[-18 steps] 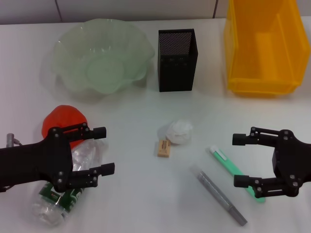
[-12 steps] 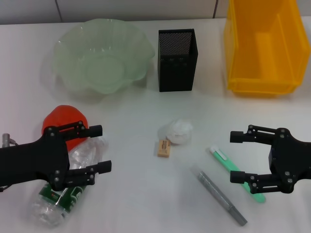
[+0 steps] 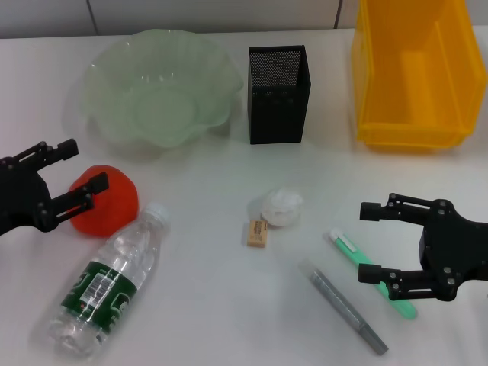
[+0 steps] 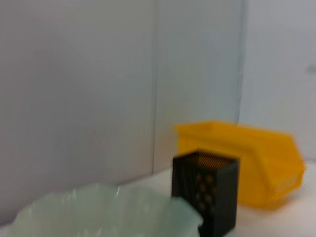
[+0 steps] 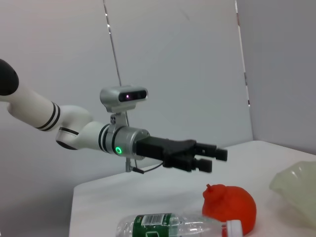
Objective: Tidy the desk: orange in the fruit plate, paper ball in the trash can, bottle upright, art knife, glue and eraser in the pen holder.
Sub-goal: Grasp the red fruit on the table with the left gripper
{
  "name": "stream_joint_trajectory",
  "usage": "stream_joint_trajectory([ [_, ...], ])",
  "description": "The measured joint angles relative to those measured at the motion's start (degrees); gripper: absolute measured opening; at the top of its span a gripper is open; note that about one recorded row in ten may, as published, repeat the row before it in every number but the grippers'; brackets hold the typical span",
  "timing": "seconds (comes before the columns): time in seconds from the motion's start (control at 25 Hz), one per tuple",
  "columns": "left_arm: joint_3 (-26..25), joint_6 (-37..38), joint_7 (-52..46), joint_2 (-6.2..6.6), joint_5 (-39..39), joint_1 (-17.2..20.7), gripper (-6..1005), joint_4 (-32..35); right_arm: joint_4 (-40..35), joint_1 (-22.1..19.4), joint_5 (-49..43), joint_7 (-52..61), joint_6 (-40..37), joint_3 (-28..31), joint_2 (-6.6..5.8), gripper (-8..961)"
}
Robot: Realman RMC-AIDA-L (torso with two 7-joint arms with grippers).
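Observation:
The orange (image 3: 107,202) lies at the left with my left gripper (image 3: 85,163) open just over its left side, not closed on it. The bottle (image 3: 107,282) lies on its side below the orange, cap toward it. Mid-table sit the paper ball (image 3: 282,206) and the eraser (image 3: 257,232). A green pen-shaped tool (image 3: 352,250) and a grey stick (image 3: 347,307) lie to the right; I cannot tell which is the art knife and which the glue. My right gripper (image 3: 364,242) is open over the green tool. The right wrist view shows the left gripper (image 5: 212,158) above the orange (image 5: 229,207) and bottle (image 5: 173,227).
Along the back stand the fruit plate (image 3: 99,76), the pen holder (image 3: 278,95) and the trash can (image 3: 412,122). In the left wrist view the fruit plate (image 4: 98,212), pen holder (image 4: 205,197) and trash can (image 4: 247,158) show in a row before a grey wall.
My left gripper has pulled left and back from above the bottle to beside the orange, uncovering the bottle. The right gripper shifted only slightly.

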Motion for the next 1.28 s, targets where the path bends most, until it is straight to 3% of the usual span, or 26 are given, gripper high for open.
stream_joint_trajectory([
  [0.16,2.49,-3.72,-0.11,0.07,1.36,-0.47,738,-0.92,0.21,0.13,0.01,-0.06,0.17,-0.07,0.01,835],
  [0.36,4.34,-7.17,-0.33,-0.01,2.49,-0.78,503,-0.95,0.21,0.19,0.01,-0.06,0.21,-0.05,0.01,835],
  [0.68,4.81,-12.15,-2.83,0.05,3.98,-1.95,351,-1.19,0.19,0.31,0.01,-0.05,0.21,-0.03,-0.03,835],
  [1.12,4.5,-11.41,-3.18,0.04,3.8,-1.84,165,0.34,0.19,0.14,0.45,0.13,0.2,0.12,-0.06,834],
  [1.28,3.62,-7.24,-3.22,-0.03,1.0,-1.3,120,2.83,0.19,-0.18,1.33,0.12,0.2,0.14,-0.16,834],
])
